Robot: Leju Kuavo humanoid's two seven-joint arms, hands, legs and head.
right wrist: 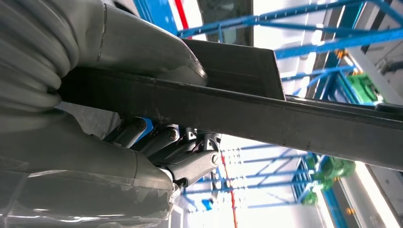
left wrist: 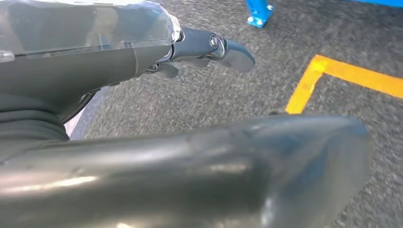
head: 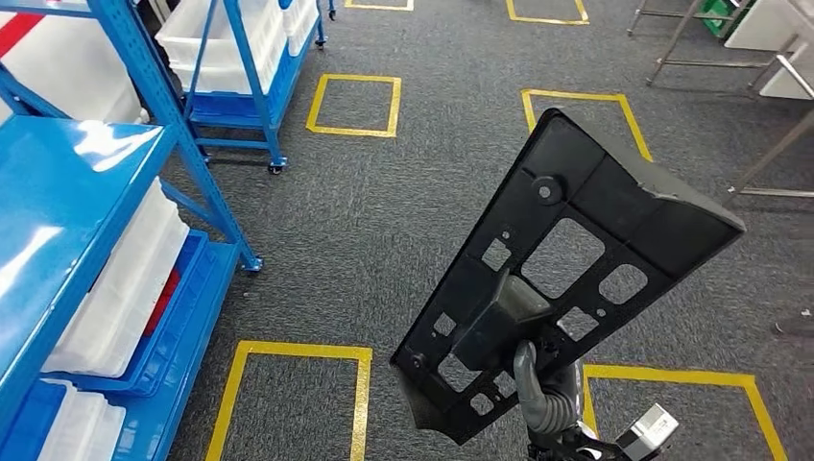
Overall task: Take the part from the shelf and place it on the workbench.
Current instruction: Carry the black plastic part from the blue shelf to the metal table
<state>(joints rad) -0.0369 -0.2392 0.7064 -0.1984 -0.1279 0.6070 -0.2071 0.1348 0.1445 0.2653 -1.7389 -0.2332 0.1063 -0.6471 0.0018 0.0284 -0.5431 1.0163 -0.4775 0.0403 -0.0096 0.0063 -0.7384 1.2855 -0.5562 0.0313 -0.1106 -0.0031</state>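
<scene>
Right robot hand grips flat black perforated plastic part; left robot hand loose, holding nothing

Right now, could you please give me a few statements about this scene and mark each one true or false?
1. The right hand holds the black perforated plastic part up over the carpet. True.
2. The left hand grips a white bin. False: it holds nothing and hangs over the grey carpet.
3. The blue shelf rack stands on the robot's left side. True.
4. The part already rests on a workbench. False: it is in the air, in the right hand.
5. Yellow tape squares mark the floor. True.
</scene>
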